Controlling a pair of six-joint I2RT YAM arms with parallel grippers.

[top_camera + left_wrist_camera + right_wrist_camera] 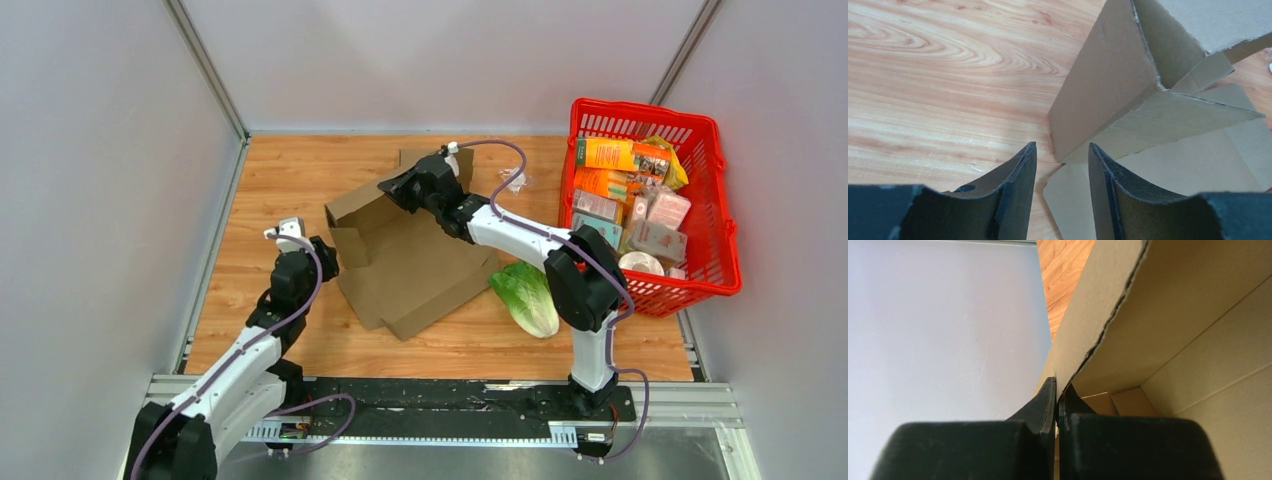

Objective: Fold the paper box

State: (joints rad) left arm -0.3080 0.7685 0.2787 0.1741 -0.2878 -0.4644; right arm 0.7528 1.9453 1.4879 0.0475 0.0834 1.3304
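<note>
One raised box (420,270) edge clenched in right gripper (1057,390), left gripper (1062,152) released beside corner, bare table (923,75) leftward.

Left gripper (1061,148) parted, right gripper (1057,388) pinched

Brown cardboard box (420,270), partly folded: base flat, rear-left walls standing upright.

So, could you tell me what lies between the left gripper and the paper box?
Only bare table separates left gripper and paper box, per left wrist view.
</note>
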